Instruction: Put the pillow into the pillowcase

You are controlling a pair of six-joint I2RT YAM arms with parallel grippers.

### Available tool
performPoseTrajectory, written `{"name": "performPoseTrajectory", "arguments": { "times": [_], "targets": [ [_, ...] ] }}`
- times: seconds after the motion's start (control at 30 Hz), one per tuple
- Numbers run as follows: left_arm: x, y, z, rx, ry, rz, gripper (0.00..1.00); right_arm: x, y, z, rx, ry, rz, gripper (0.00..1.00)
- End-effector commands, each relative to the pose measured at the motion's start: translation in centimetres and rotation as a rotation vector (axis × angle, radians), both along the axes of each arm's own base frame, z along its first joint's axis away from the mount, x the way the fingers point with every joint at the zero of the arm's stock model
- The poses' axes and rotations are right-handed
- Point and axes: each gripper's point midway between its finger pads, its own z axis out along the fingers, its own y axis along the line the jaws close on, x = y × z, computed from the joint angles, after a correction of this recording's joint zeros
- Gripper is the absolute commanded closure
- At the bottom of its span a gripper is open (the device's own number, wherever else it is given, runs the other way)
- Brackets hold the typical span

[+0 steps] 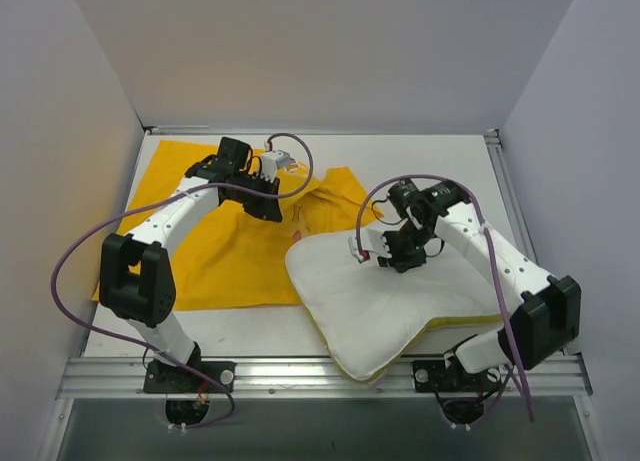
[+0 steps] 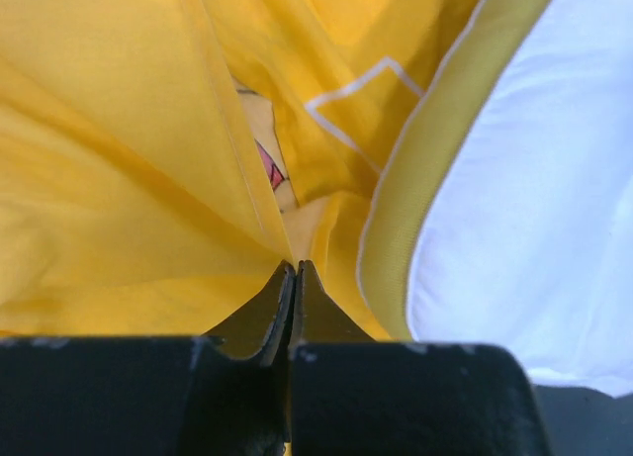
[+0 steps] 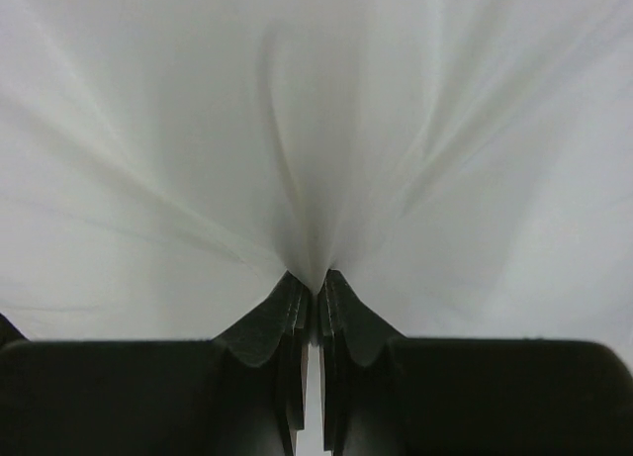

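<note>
L pincer (image 2: pixel 294 270) is clamped shut on a fold of the pillowcase (image 1: pixel 215 251) at its right-hand edge. Can't tell if it has one layer or both. R pincer (image 3: pixel 316 283) is clamped shut on a pinch of the pillow (image 1: pixel 390 316) cover, fabric puckering into the tips. Pillow's on the near-right of the table (image 1: pixel 250 326), its far-left corner touching the case edge.

For this step, raise L so the mouth gapes, then drag the pillow in w/ R, low & slow; that thin pinch could slip.

Pillow's long axis looks approx left-right but skewed, short left edge facing the case, so square it up first. Case also runs left-right, mouth prob. toward the pillow.
</note>
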Motion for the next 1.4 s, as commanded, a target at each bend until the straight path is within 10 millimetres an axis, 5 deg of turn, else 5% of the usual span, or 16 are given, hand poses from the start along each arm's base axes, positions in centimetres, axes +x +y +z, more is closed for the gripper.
{"name": "performPoseTrajectory", "arguments": {
  "times": [0.0,0.17,0.27,0.67,0.83,1.1,1.23,1.37],
  "targets": [
    [-2.3,-0.1,1.1,-0.025,0.003,-0.071,1.0,2.9,0.8,1.0,-0.016,-0.032,0.034,1.0],
    [-3.3,0.5,1.1,0.011,-0.019,-0.097,1.0,6.6,1.8,3.7,0.006,-0.073,0.007,1.0],
    [-3.4,0.7,1.1,0.021,-0.027,-0.103,1.0,7.9,1.0,3.6,-0.021,-0.071,0.005,1.0],
    [-3.1,0.4,2.3,0.01,-0.064,-0.153,1.0,13.4,-0.3,-0.6,-0.129,0.0,-0.09,1.0],
    [-3.4,0.7,2.1,0.026,-0.06,-0.189,1.0,16.8,1.4,2.0,-0.024,-0.042,-0.22,1.0],
    [-2.0,0.0,3.0,0.033,-0.08,-0.251,0.96,17.9,4.4,4.8,0.11,-0.039,-0.308,1.0],
    [-1.2,-0.9,4.5,0.001,-0.085,-0.287,0.9,17.2,6.8,2.5,0.09,0.002,-0.303,1.0],
    [-0.4,-1.0,4.6,-0.008,-0.075,-0.291,0.89,17.0,8.2,-2.0,0.026,0.046,-0.287,1.0]
  ]
}}
